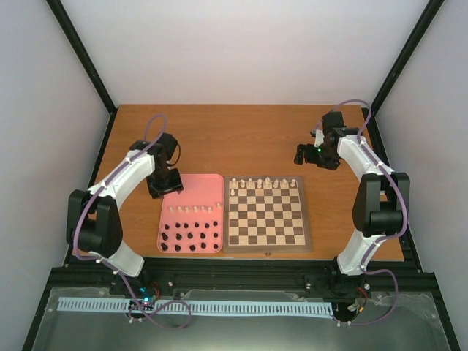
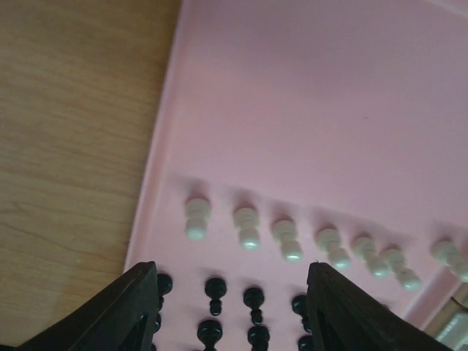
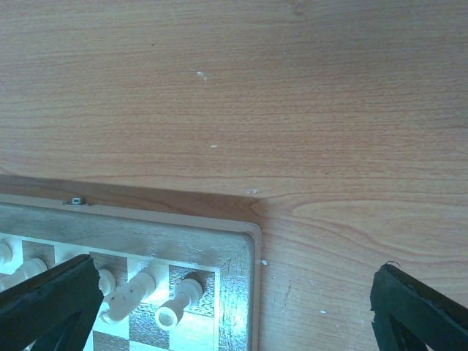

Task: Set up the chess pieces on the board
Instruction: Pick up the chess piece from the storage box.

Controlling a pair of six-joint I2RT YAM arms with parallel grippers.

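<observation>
Hovering over pink tray [image 2: 307, 110], left end effector [image 2: 230, 272] parted, empty | right end effector [image 3: 232, 289] wide, empty, near chessboard [image 3: 238, 252] corner

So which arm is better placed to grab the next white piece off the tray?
Left. The left gripper hangs open over the tray, by the white pieces; the right gripper sits past the far corner of the board.

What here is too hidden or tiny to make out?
Top view: the white pieces on the board's far row are too small to tell their types.
Left wrist view: black pieces are partly hidden by the left claw and the bottom edge.
Right wrist view: most of the board is cut off by the frame.
</observation>
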